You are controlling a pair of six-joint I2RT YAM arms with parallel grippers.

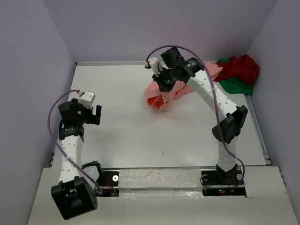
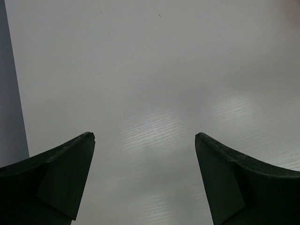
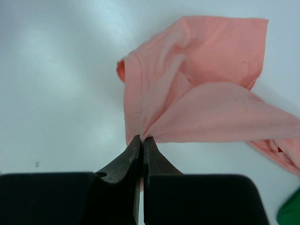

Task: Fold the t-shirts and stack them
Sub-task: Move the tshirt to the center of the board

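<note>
The salmon-pink t-shirt [image 1: 165, 96] lies bunched at the back middle of the table, partly lifted. My right gripper [image 1: 164, 83] is shut on a pinch of its cloth; in the right wrist view the gripper [image 3: 142, 138] holds the pink t-shirt [image 3: 206, 89], which fans out ahead and trails down to the table. The dark red t-shirt [image 1: 241, 68] lies crumpled on the bright green t-shirt [image 1: 239, 86] at the back right corner. My left gripper [image 1: 93, 115] is open and empty above bare table at the left, also in the left wrist view [image 2: 145, 138].
Pale lavender walls [image 1: 37, 70] close in the table [image 1: 140, 136] at the left, back and right. A raised ledge [image 1: 164, 178] with both arm bases runs along the near edge. A sliver of green cloth [image 3: 290, 211] shows at the right wrist view's lower right corner.
</note>
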